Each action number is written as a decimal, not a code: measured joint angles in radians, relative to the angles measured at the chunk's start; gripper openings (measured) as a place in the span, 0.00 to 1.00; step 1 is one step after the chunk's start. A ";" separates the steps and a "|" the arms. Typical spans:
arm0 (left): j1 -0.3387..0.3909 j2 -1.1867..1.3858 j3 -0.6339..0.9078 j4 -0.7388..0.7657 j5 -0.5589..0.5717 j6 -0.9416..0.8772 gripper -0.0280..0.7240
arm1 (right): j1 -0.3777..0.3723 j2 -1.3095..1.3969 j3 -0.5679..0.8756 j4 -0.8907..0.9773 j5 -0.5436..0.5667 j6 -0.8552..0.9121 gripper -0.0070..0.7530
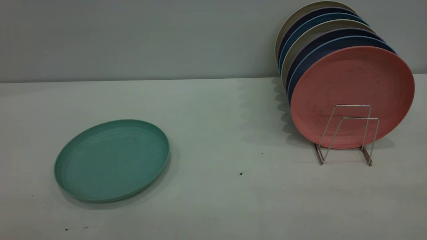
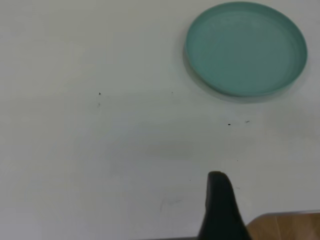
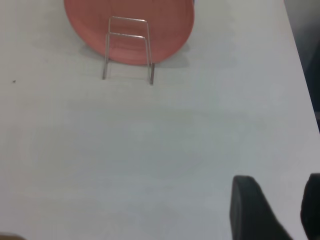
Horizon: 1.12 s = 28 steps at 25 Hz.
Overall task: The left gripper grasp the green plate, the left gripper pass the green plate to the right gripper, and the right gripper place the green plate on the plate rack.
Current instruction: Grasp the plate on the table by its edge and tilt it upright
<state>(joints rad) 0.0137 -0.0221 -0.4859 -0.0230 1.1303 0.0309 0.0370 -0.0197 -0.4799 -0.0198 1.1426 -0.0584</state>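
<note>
The green plate point(image 1: 111, 160) lies flat on the white table at the left front; it also shows in the left wrist view point(image 2: 246, 47). My left gripper point(image 2: 222, 210) shows only as a black tip in its wrist view, well apart from the plate. The plate rack point(image 1: 347, 133) stands at the right, with two bare wire loops at its front; it also shows in the right wrist view point(image 3: 127, 45). My right gripper point(image 3: 280, 192) is open and empty above bare table, well short of the rack. Neither gripper shows in the exterior view.
A salmon-pink plate point(image 1: 350, 83) stands upright in the rack, with several blue, dark and beige plates point(image 1: 320, 36) behind it. The table's back edge meets a grey wall. A wooden surface point(image 2: 285, 227) shows beside the left gripper. The table's right edge point(image 3: 300, 65) runs past the rack.
</note>
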 joint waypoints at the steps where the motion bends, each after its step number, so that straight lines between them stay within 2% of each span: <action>1: 0.000 0.000 0.000 0.000 0.000 0.000 0.74 | 0.000 0.000 0.000 0.000 0.000 0.000 0.36; 21: 0.000 0.000 -0.001 0.000 -0.002 0.000 0.74 | 0.000 0.000 0.000 0.000 0.000 0.000 0.36; 23: 0.000 0.000 -0.010 -0.002 -0.040 0.000 0.74 | 0.000 0.000 0.000 0.000 0.000 0.000 0.36; 28: 0.000 0.024 -0.016 -0.003 -0.247 -0.011 0.74 | 0.000 0.000 -0.001 0.000 -0.015 -0.033 0.36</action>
<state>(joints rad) 0.0137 0.0017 -0.5020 -0.0259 0.8828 0.0200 0.0370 -0.0197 -0.4809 -0.0198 1.1279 -0.0912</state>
